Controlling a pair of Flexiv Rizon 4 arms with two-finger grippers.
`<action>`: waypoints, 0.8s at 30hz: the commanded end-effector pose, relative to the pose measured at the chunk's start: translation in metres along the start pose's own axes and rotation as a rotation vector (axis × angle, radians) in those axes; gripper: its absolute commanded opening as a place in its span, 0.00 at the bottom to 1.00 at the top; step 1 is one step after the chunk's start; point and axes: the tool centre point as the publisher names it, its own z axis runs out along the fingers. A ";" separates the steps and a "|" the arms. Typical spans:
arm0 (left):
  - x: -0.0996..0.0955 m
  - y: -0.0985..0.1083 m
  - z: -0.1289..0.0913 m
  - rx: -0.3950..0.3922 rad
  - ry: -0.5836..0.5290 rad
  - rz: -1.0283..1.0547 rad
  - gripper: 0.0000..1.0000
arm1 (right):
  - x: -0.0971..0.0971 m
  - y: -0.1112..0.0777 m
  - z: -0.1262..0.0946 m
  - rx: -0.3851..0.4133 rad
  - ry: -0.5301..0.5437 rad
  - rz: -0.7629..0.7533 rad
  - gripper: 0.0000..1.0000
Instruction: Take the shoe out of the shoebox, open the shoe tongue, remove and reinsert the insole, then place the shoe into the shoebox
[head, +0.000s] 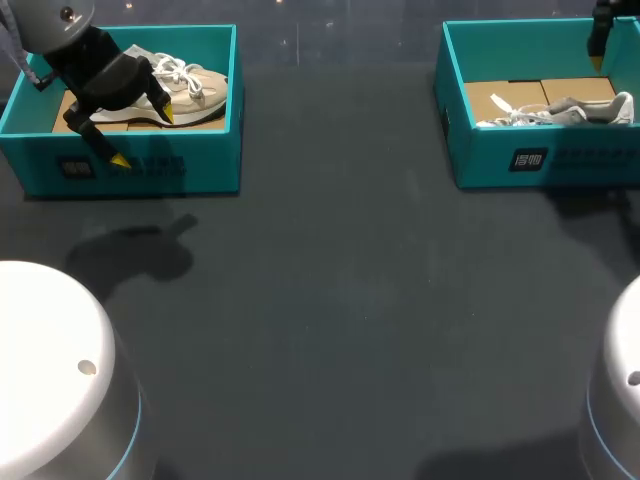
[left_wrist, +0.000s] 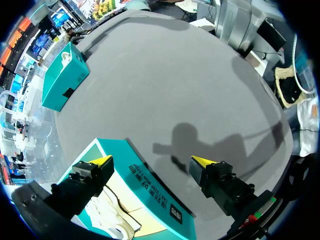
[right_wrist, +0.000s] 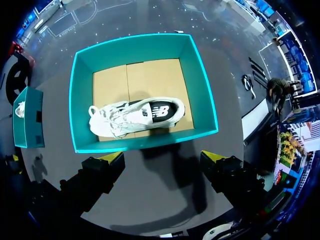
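Head view: left arm (head: 100, 75) covers part of beige shoe (head: 200, 92); both jaws wide, empty.

Table (head: 330, 300) matt; right shoebox (head: 480, 165) cardboard; shoe (right_wrist: 145, 112) cloth.

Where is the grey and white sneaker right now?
The grey and white sneaker lies inside the open teal cardboard shoebox at the head view's far right, with my right pincer hovering open above the box.

Head view: one shoebox (head: 180, 165) stands at the upper left of the table (head: 350, 300) with a shoe (head: 195, 92) lying in it, and a second shoebox (head: 600, 160) at the upper right, well apart, holds another shoe (head: 560, 110).
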 end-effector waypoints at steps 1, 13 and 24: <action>0.000 0.000 0.000 -0.002 0.001 0.001 1.00 | -0.001 -0.002 0.000 -0.003 0.001 0.000 1.00; -0.015 0.107 -0.040 -0.200 -0.006 0.623 1.00 | -0.001 -0.002 0.000 -0.003 0.001 0.000 1.00; -0.015 0.107 -0.040 -0.200 -0.006 0.623 1.00 | -0.001 -0.002 0.000 -0.003 0.001 0.000 1.00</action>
